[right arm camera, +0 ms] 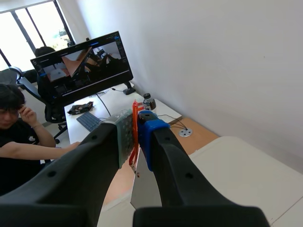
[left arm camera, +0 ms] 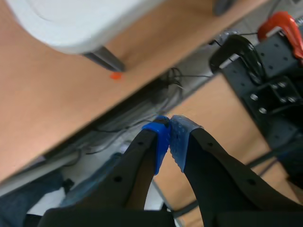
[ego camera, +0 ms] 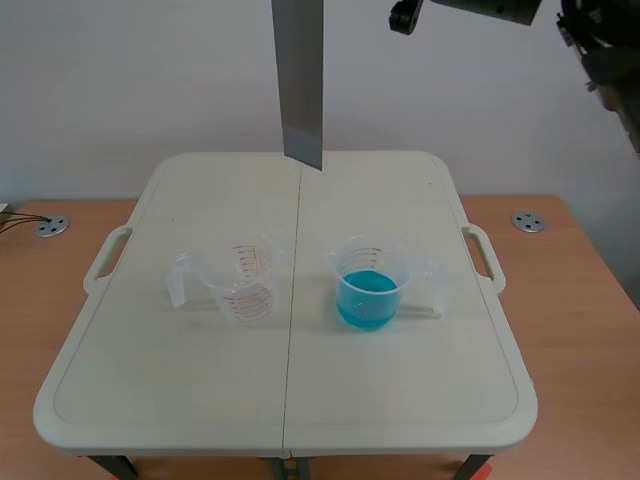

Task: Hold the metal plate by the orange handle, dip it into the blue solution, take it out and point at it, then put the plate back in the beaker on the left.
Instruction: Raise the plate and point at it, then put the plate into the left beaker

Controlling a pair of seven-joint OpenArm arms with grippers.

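R claw (right arm camera: 136,139) has metal plate (ego camera: 299,90) by orange handle (right arm camera: 135,111), aloft | L claw (left arm camera: 169,142) closed, empty | you owe return to L beaker (ego camera: 248,285); dip unclear

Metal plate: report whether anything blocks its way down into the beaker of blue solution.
Nothing visible does. The metal plate hangs high above the table, its orange handle clamped in the right gripper. The blue-solution beaker stands open-topped below and nearer; the empty beaker stands apart beside it.
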